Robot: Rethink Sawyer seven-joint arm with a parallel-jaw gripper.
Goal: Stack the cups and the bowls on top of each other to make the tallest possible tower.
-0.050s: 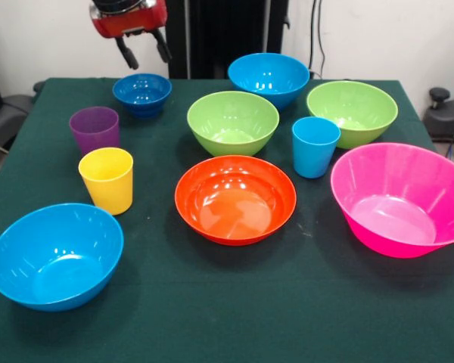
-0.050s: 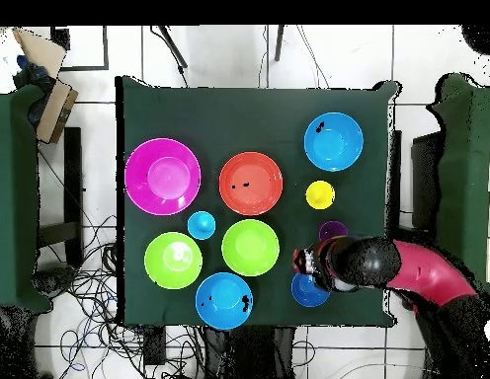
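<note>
The red-and-black arm's claw (image 1: 142, 51) hangs above the small dark blue plastic bowl (image 1: 142, 92) near a back corner of the dark green cloth-covered surface (image 1: 212, 302), its two black fingers spread apart with nothing between them. Every piece stands separately and upright, none stacked. In the front view, the translucent purple cup (image 1: 94, 128) stands just in front of that small bowl, and the yellow plastic cup (image 1: 107, 179) sits just in front of the purple one. A large light blue bowl (image 1: 57, 255) rests at the near left. The orange bowl (image 1: 235, 199) lies in the middle, with a lime green bowl (image 1: 233, 122) behind it. A second light blue bowl (image 1: 268, 78) stands at the back, another lime green bowl (image 1: 352, 112) to its right. The light blue cup (image 1: 315, 146) stands between the two green bowls, slightly nearer. The large pink bowl (image 1: 399, 198) occupies the right side.
</note>
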